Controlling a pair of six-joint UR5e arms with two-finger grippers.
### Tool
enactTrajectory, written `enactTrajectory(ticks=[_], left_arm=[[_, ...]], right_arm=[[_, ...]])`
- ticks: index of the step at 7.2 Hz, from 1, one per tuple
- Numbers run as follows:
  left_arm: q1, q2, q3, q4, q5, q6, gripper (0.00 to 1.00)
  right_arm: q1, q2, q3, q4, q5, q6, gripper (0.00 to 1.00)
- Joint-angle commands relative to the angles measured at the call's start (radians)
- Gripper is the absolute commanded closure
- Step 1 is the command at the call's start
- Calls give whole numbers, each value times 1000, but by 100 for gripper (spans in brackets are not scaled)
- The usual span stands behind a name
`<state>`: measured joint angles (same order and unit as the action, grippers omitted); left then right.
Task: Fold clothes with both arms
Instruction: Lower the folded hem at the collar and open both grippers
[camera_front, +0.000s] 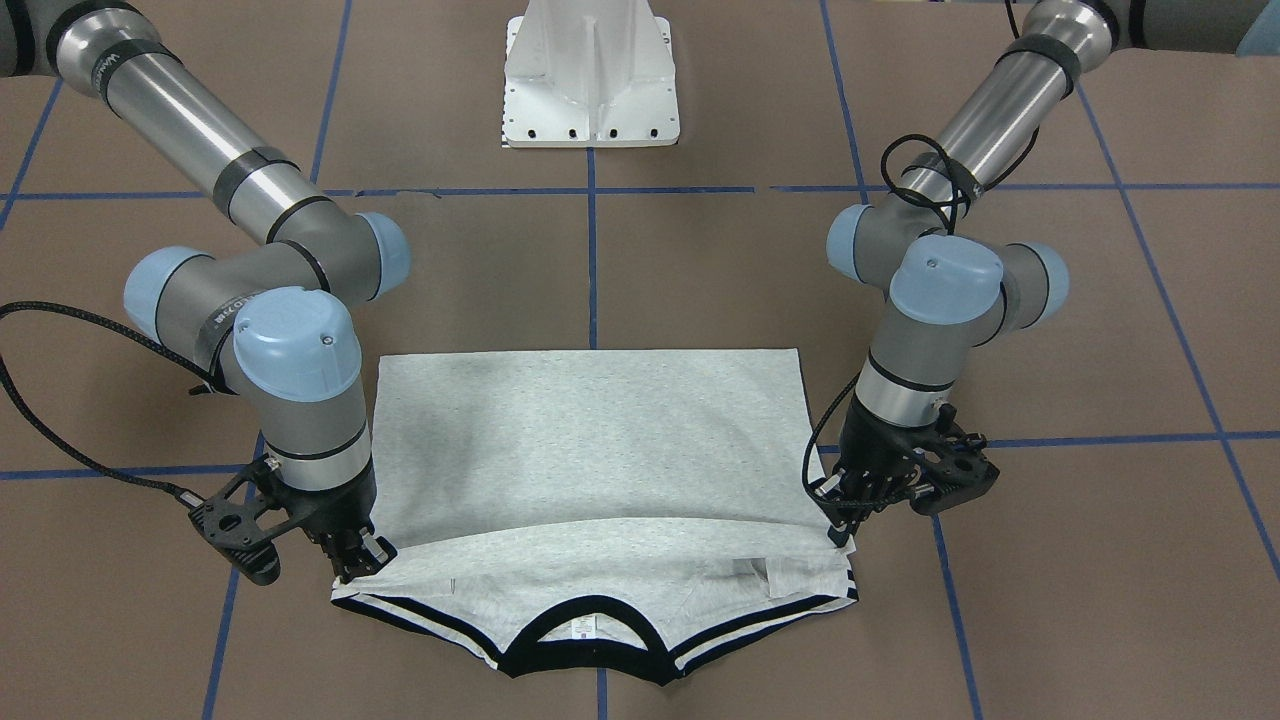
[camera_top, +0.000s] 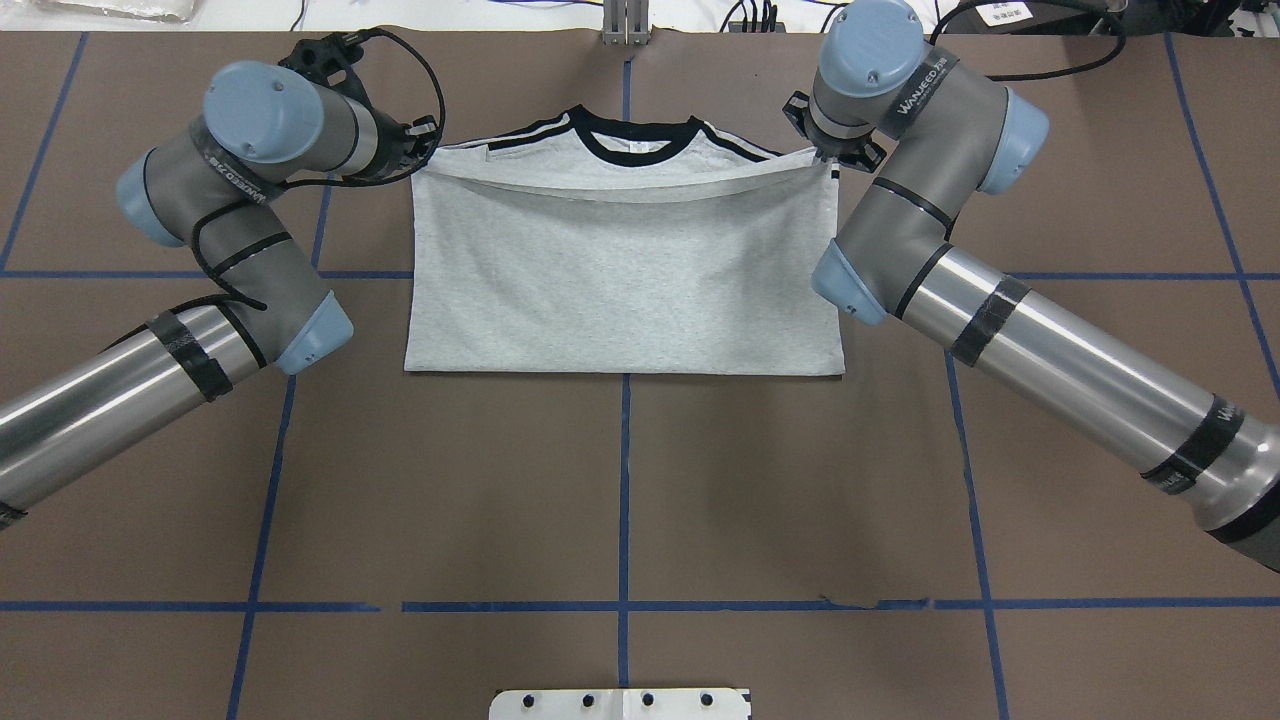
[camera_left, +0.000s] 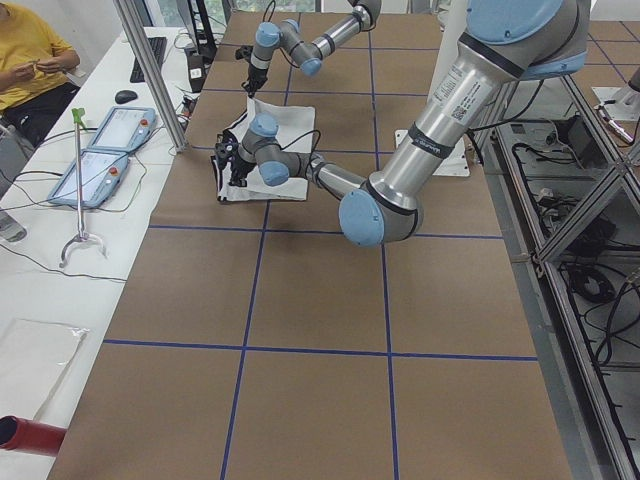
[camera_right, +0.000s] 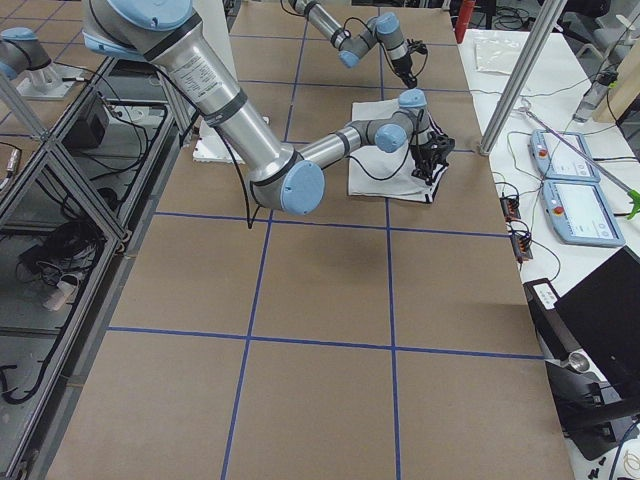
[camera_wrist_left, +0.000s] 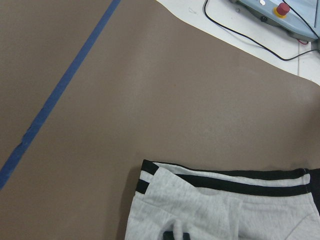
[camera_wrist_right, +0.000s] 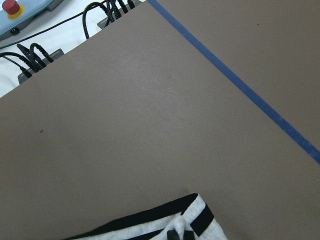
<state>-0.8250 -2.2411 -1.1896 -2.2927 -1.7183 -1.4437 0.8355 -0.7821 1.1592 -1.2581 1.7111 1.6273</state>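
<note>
The light grey T-shirt (camera_top: 620, 280) lies on the brown table, its lower half folded up towards the black neckband (camera_top: 635, 135). The folded hem sags a little above the striped shoulders, held at both corners. My left gripper (camera_top: 425, 150) is shut on the hem corner at the overhead view's left, also seen from the front (camera_front: 838, 525). My right gripper (camera_top: 828, 162) is shut on the other corner (camera_front: 362, 560). The wrist views show mostly the table, with the shirt's striped edge at the bottom, no fingers. The printed front is hidden.
The white pedestal base (camera_front: 592, 80) stands at the robot's side of the table. Blue tape lines (camera_top: 624, 480) cross the brown surface. Past the far table edge, teach pendants (camera_left: 110, 140) and cables lie on a white bench, where a person (camera_left: 30, 60) sits.
</note>
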Motion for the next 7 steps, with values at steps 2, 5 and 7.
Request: enactTrajectory(ticks=[2, 5, 7], left_arm=[[0, -8, 57, -50, 9, 6, 83], [-37, -8, 51, -82, 6, 5, 71], [-57, 1, 22, -105, -1, 5, 68]], right_arm=[[1, 6, -35, 28, -7, 0, 100], [29, 12, 2, 28, 11, 5, 0], [18, -110, 183, 29, 36, 26, 0]])
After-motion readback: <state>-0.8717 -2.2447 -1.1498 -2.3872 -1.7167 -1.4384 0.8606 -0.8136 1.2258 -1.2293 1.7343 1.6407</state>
